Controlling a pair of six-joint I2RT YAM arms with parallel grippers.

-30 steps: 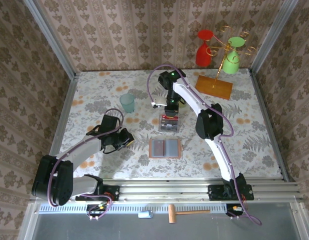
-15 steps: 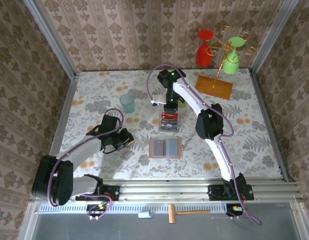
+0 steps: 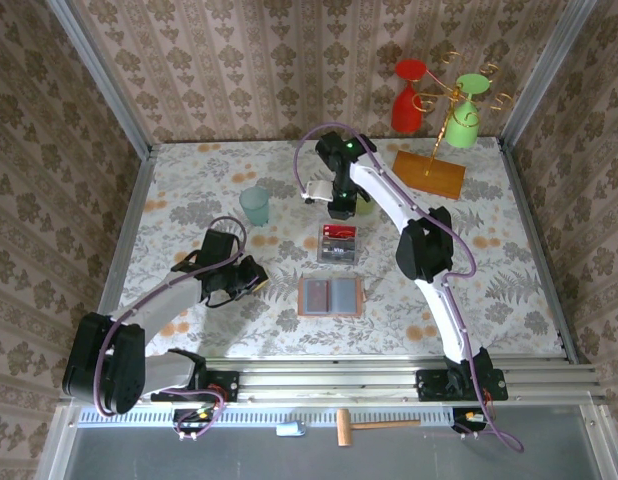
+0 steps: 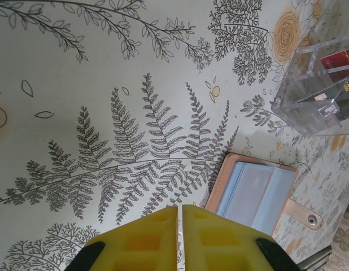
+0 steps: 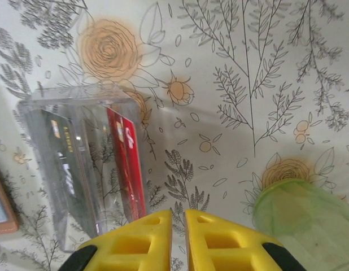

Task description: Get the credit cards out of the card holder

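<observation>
The salmon-pink card holder (image 3: 330, 296) lies open on the table, its grey-blue pockets (image 4: 256, 195) facing up. Just beyond it, the credit cards stand in a clear plastic tray (image 3: 337, 243). A red card (image 5: 126, 164) is at one end and a dark card (image 5: 61, 152) is further in. My right gripper (image 5: 178, 214) hovers shut with nothing between its fingers, just past the tray's far end (image 3: 336, 210). My left gripper (image 4: 180, 212) is shut and empty, left of the holder (image 3: 254, 280).
A teal cup (image 3: 255, 205) stands at the back left. A green cup (image 5: 304, 220) sits beside my right gripper. At the back right is an orange stand base (image 3: 429, 173) with a red glass (image 3: 407, 105) and a green glass (image 3: 465, 120) hanging above it.
My right gripper has drawn back from above the tray toward the far side. The cards stay in the tray. The left arm has not moved.
</observation>
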